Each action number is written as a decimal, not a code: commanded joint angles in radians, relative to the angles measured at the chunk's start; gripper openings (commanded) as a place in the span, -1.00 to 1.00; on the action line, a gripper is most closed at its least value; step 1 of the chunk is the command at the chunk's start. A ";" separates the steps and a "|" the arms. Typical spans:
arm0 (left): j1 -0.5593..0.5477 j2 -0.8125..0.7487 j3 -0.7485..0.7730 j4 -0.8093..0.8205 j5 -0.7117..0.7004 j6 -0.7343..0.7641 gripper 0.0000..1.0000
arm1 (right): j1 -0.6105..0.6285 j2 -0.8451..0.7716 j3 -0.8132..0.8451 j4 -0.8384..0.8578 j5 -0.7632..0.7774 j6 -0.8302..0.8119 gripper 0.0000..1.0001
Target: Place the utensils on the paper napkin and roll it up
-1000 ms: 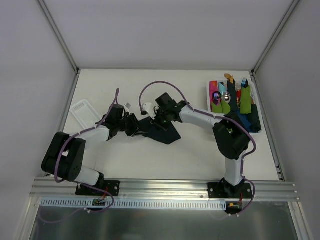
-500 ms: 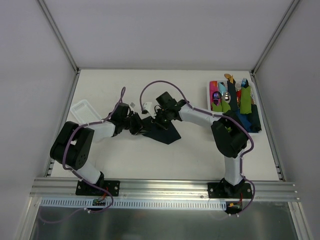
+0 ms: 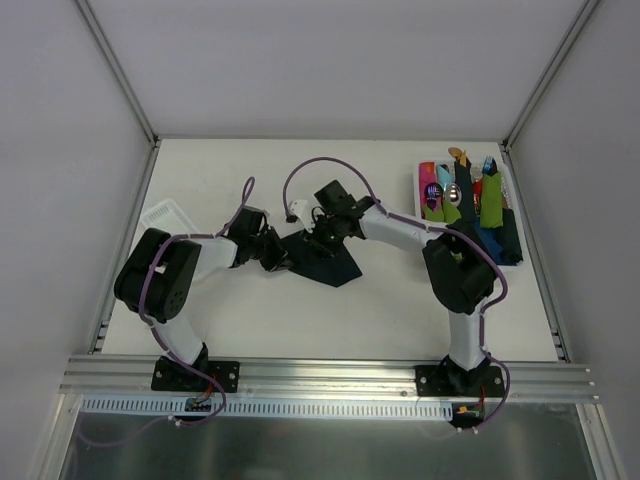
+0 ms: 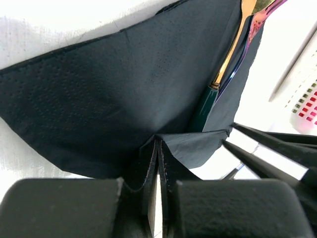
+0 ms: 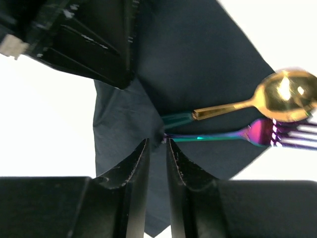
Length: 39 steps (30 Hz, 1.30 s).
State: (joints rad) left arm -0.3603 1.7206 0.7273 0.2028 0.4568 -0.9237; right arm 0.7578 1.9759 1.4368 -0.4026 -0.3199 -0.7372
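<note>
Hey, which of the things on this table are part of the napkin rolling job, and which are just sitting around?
In the job: paper napkin, gold spoon, fork, left gripper, right gripper.
Lying about: tray of rolled bundles, white plastic tray.

One napkin [image 5: 198,59] — one spoon [image 5: 285,94], one fork [image 5: 257,134]
</note>
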 commanded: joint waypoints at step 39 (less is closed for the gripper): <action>-0.184 -0.035 -0.089 -0.131 -0.313 -0.331 -1.00 | -0.150 -0.035 -0.136 -0.091 -0.094 0.483 -0.70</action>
State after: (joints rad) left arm -0.5377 1.6855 0.6796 0.2268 0.2428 -1.2690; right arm 0.6109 1.9263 1.2514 -0.5045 -0.4484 -0.2634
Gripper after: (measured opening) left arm 0.005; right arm 0.155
